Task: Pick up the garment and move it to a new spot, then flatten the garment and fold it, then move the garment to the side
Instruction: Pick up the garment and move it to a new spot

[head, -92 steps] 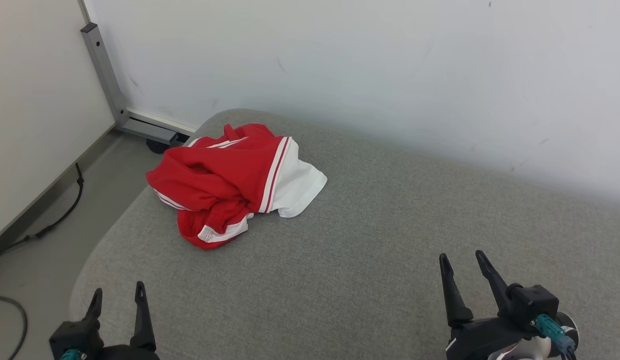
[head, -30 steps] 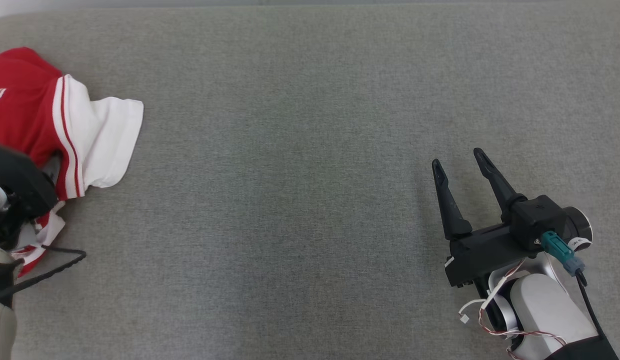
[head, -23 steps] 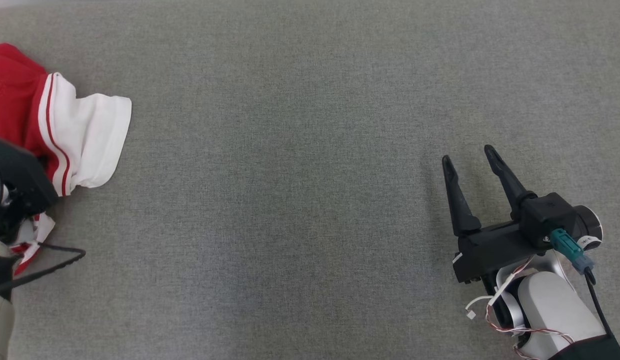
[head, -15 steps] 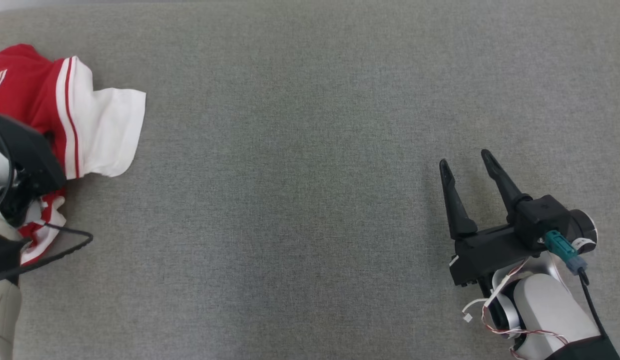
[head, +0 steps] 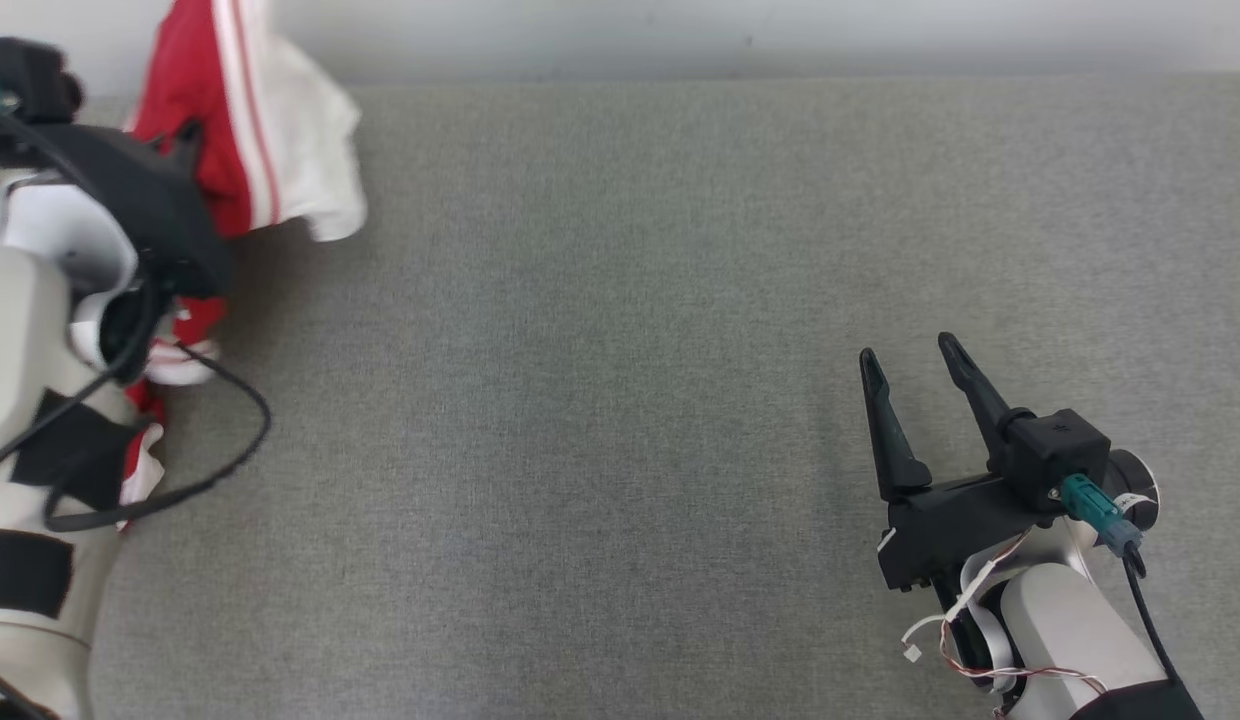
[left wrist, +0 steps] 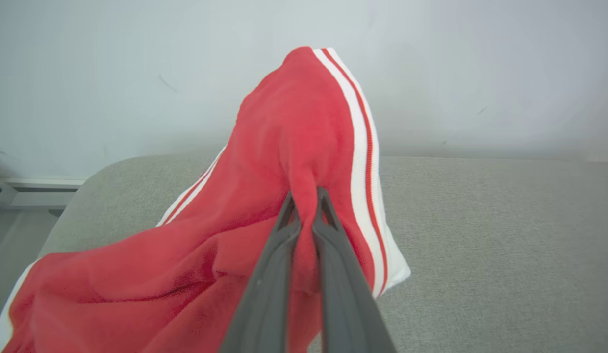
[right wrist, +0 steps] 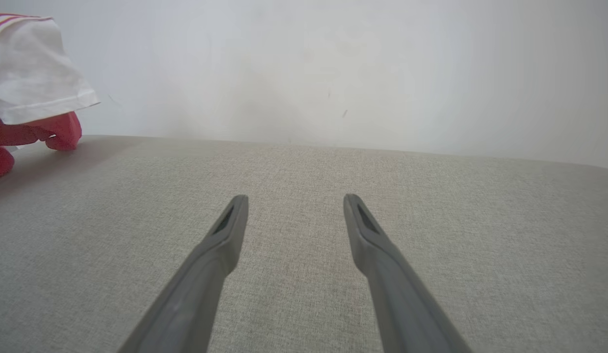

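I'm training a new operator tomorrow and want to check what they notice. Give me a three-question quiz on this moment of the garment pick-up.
1. True or false: the right end effector is shut on the garment.
2. The left end effector pinches: A) the garment's red cloth, B) a towel, C) nothing.
3. Fill in: behind the grey surface stands a pale ___.
Key: 1 false, its jaws stand apart over bare surface; 2 A; 3 wall.
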Motion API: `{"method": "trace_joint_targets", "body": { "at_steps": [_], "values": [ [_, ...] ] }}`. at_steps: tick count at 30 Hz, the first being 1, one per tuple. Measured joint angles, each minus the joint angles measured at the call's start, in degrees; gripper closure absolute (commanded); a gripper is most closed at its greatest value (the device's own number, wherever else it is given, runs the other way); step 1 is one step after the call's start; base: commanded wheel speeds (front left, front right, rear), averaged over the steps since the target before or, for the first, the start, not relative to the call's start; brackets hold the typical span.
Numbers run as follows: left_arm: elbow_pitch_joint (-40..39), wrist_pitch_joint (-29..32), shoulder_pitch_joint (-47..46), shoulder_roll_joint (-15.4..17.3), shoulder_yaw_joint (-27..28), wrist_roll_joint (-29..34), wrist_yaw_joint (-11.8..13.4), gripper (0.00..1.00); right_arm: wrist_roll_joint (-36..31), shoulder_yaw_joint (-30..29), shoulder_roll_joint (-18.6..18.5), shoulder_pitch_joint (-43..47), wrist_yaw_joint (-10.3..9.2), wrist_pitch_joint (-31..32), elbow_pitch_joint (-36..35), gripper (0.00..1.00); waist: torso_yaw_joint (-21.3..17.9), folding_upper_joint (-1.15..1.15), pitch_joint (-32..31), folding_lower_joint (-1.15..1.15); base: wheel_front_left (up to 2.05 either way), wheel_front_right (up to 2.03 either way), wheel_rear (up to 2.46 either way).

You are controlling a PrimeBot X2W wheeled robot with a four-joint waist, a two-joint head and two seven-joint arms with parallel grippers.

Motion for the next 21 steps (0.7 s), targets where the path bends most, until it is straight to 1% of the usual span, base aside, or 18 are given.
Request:
{"method": "trace_joint_targets", "body": {
  "at_steps": [5,9,10,11,12,13,18,21],
  "values": [
    [-6.26,-1.88,0.99,-1.72,-5.06,-4.14,0.0,1.0,0.62,-0.13,0.73,0.29,0.08,-0.53,1.25,0.0,-1.06,0.0,-2.35,-0.01,0.0,0.0,0.0],
    [-11.66,-2.72,4.59,-3.13,-10.05,-7.59,0.0,1.0,1.45,-0.64,0.9,1.54,0.07,-0.98,2.1,0.0,-2.4,0.0,-3.91,-0.01,0.0,0.0,0.0],
    [-11.66,-2.72,4.59,-3.13,-10.05,-7.59,0.0,1.0,1.45,-0.64,0.9,1.54,0.07,-0.98,2.1,0.0,-2.4,0.0,-3.91,-0.01,0.0,0.0,0.0],
    [-13.97,-3.13,6.4,-3.68,-12.27,-9.77,0.0,1.0,1.59,-1.13,0.86,2.31,0.07,-1.12,2.41,0.0,-3.11,0.0,-4.59,0.0,0.0,0.0,0.0],
    [-15.36,-3.18,7.28,-3.75,-13.25,-10.6,0.0,1.0,1.63,-1.29,0.85,2.61,0.07,-1.27,2.45,0.0,-3.49,0.0,-4.91,-0.01,0.0,0.0,0.0],
    [-15.36,-3.18,7.28,-3.75,-13.25,-10.6,0.0,1.0,1.63,-1.29,0.85,2.61,0.07,-1.27,2.45,0.0,-3.49,0.0,-4.91,-0.01,0.0,0.0,0.0],
    [-21.01,-3.69,11.03,-4.98,-18.18,-13.72,0.0,1.0,2.11,-2.22,0.81,2.89,0.07,-1.53,2.37,0.0,-5.43,0.0,-6.06,-0.01,0.0,0.0,0.0],
    [-24.09,-3.9,14.47,-6.94,-21.45,-15.17,0.0,1.0,2.79,-2.83,0.7,3.83,-0.02,-1.92,2.36,0.0,-6.43,0.0,-6.48,-0.01,0.0,0.0,0.0]
  ]
}}
